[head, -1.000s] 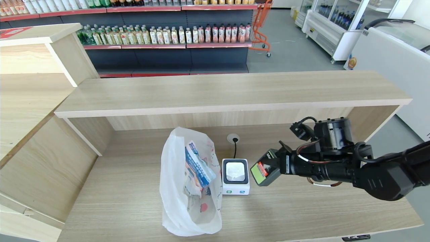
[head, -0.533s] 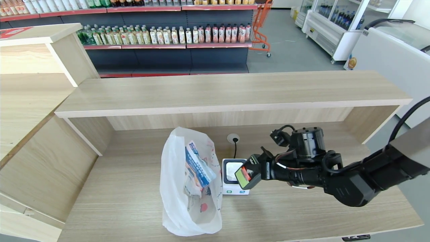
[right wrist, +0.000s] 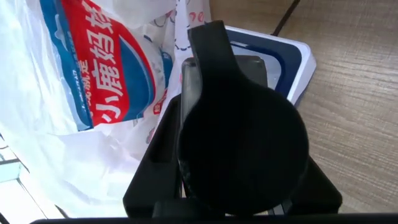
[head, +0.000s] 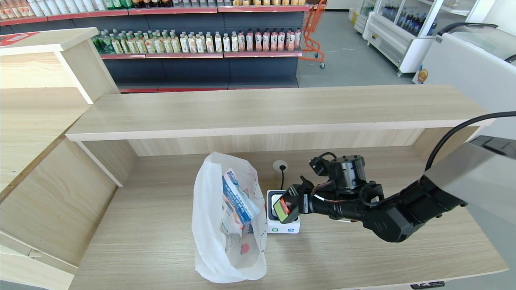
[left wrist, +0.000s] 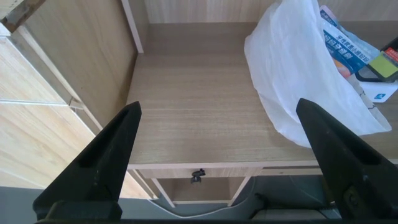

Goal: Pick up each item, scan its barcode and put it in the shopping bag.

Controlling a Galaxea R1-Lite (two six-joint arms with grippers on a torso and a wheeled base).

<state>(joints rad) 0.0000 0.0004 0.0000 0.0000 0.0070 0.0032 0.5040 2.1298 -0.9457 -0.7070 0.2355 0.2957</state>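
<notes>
1. The right gripper (head: 292, 201) is pinching a small green-and-red item (head: 281, 210) and holding it just above the window of the scanner (head: 283, 230).
2. Judged step: scanning. Whether the barcode is facing the window cannot be told.
3. The shopping bag (head: 209, 237) is lying open just beside the scanner, on the robot's left, with packets inside.
4. The next move is calling for a short carry over the bag's mouth, then a release.
5. The left gripper (left wrist: 219, 109) is hanging with fingers spread and holding nothing, above the counter (left wrist: 199, 118).
</notes>
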